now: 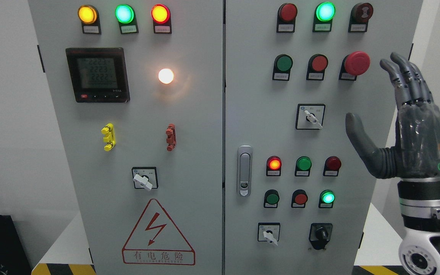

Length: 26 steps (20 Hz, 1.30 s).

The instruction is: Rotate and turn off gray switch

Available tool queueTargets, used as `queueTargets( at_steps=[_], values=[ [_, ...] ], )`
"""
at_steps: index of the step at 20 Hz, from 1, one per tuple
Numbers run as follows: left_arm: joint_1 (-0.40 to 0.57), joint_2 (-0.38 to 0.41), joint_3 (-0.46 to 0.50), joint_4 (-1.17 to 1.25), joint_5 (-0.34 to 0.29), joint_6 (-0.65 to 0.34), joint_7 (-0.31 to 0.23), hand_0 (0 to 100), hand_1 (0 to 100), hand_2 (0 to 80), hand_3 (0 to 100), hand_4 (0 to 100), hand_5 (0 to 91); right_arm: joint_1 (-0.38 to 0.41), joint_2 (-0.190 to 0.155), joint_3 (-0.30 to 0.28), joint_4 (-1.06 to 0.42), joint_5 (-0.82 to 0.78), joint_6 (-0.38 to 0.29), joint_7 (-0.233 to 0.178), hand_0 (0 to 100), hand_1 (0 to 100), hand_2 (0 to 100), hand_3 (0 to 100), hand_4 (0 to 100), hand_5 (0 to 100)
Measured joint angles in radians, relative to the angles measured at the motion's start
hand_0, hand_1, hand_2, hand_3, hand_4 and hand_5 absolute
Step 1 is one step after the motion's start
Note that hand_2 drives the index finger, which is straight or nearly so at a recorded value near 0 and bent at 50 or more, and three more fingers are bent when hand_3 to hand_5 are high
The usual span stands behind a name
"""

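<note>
Head view: a tall light-grey metal control cabinet (189,152) with two doors, filling most of the frame. On the left door, a black digital meter with a lit grey display (97,75), a glowing white round lamp (165,76) to its right, and three lit round lamps in a row at the top: amber, green, red. Lower on this door, a yellow plastic clip (108,137) and a red-brown plastic clip (171,137), then a white-handled rotary switch on a square black-framed plate (144,178), and under it a red triangular warning sign with a lightning bolt (158,233).

On the right door, a silver oval door latch (245,170) near the left edge. Near the middle, the grey rotary switch on a square plate (310,117), its pale handle pointing down and to the right. Above it, a large red mushroom-shaped emergency button (356,63). Near the bottom, a smaller white-handled rotary switch (269,232) and a black rotary knob (320,233) beside it.

At the right side, the dark grey right hand (399,126), raised upright, fingers straight and pointing up, thumb spread out to the left, holding nothing. Well open, palm side toward the cabinet. Near the grey rotary switch but apart from it, not touching, thumb tip to the right of the switch plate.
</note>
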Motion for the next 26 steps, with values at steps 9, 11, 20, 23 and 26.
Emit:
queueTargets(
  at_steps=[9, 11, 20, 23, 26],
  values=[
    [0.000, 0.000, 0.000, 0.000, 0.000, 0.000, -0.003, 12, 39, 0.0, 0, 0, 0.0, -0.003, 0.003, -0.001, 0.002, -0.003, 0.001, -0.003, 31, 11, 0, 5, 0, 0],
    [0.000, 0.000, 0.000, 0.000, 0.000, 0.000, -0.003, 12, 39, 0.0, 0, 0, 0.0, -0.004, 0.004, -0.001, 0.002, -0.004, 0.001, -0.004, 31, 11, 0, 7, 0, 0],
    [0.000, 0.000, 0.000, 0.000, 0.000, 0.000, -0.004, 12, 39, 0.0, 0, 0, 0.0, 0.001, 0.028, -0.010, 0.002, -0.020, 0.003, -0.044, 26, 38, 19, 69, 79, 98],
    [0.000, 0.000, 0.000, 0.000, 0.000, 0.000, -0.004, 12, 39, 0.0, 0, 0, 0.0, 0.007, 0.034, -0.012, 0.003, -0.023, 0.022, -0.047, 21, 37, 25, 75, 89, 100],
    [0.000, 0.000, 0.000, 0.000, 0.000, 0.000, -0.004, 12, 39, 0.0, 0, 0, 0.0, 0.015, 0.039, -0.013, 0.003, -0.025, 0.055, -0.048, 12, 34, 30, 80, 94, 100]
  ],
)
